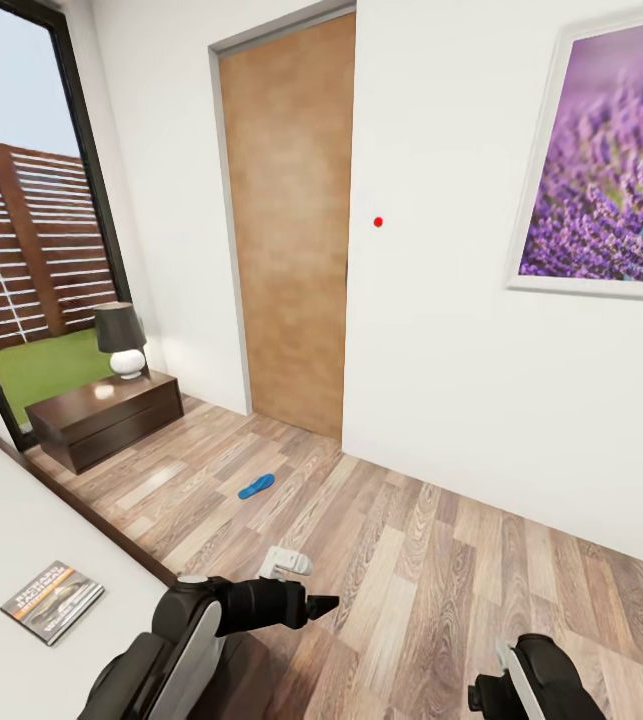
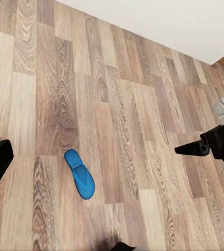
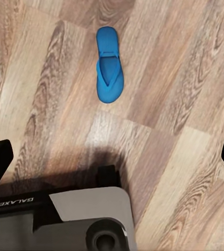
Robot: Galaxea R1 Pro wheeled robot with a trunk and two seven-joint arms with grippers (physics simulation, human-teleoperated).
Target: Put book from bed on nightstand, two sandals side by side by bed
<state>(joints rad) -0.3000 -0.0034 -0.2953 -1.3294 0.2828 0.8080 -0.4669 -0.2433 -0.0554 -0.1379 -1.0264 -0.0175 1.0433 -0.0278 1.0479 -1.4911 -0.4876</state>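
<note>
Little of the task looks done. The book [image 1: 53, 600] lies flat on the bed [image 1: 1, 510], near its edge, so the move to a nightstand [image 1: 106, 418] is not yet made. One sandal [image 1: 256, 487] lies alone on the floor [image 1: 441, 560] in the head view, between the nightstand and the door [image 1: 291, 230], a little out from the bed. The left wrist view shows a sandal [image 2: 80, 173] on bare planks, and the right wrist view shows a sandal [image 3: 109, 65] beyond the robot's base [image 3: 65, 219]. Whether these are two sandals or one seen twice cannot be told. None lies beside a mate in any view.

The left tool [image 2: 107, 151] is empty, its dark fingers wide apart at the edges of its wrist view. The right tool [image 3: 112, 157] is likewise spread and holds nothing.

The floor is grey-brown wood plank, glossy. The walls are white. A lamp [image 1: 121, 340] stands on the nightstand by a tall dark-framed window [image 1: 21, 220] looking onto grass and a slatted fence. A lavender picture [image 1: 611, 170] hangs right of the door.
</note>
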